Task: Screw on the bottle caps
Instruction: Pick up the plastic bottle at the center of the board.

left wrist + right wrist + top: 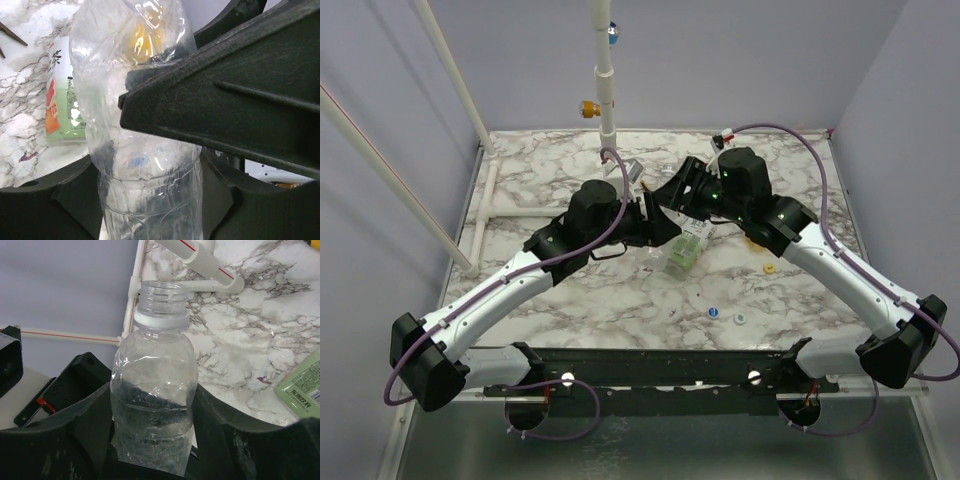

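Left fingers [50, 210] and right fingers [240, 440] both clasp one uncapped clear plastic bottle [152, 385] above the marbled surface [240, 340].

- The right end effector [152, 425] hides the base of the clear bottle [152, 375] from me.
- Labelled bottle [304, 387] runs off the right edge.
- Blue cap [714, 312]: too small to judge its orientation.

Top external: high at the near edge, looking down over the worktop [620, 300] — wrist cams close-up, both sharing the clear bottle [152, 375].
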Controlling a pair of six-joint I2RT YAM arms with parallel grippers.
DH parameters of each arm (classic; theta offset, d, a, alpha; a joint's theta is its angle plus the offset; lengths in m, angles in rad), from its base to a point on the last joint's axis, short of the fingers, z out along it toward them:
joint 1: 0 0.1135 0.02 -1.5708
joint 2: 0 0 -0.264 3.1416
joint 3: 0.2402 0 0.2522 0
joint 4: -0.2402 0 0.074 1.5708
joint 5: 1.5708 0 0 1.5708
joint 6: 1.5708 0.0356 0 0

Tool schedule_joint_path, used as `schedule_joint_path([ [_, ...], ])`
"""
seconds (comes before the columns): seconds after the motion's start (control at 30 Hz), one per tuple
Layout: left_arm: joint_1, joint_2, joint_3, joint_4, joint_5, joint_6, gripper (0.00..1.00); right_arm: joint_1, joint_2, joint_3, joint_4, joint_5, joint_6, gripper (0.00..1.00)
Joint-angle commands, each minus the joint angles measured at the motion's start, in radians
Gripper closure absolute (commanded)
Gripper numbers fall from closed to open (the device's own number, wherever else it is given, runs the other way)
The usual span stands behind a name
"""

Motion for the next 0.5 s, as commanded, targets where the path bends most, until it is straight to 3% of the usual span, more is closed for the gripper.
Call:
schedule_joint_path([
  [0.0, -0.003, -0.019, -0.046, 0.046, 0.025, 0.069, 0.55, 0.006, -0.032, -0.015, -0.049, 0.017, -0.028, 0.31],
  [0.2, -0.002, -0.111, -0.142, 0.117, -0.008, 0.154, 0.56, 0.006, -0.110, 0.002, -0.142, 0.120, -0.054, 0.12],
  [0.47, -0.002, -0.325, -0.282, 0.150, -0.091, 0.363, 0.54, 0.006, -0.231, -0.054, -0.401, 0.207, -0.081, 0.09],
])
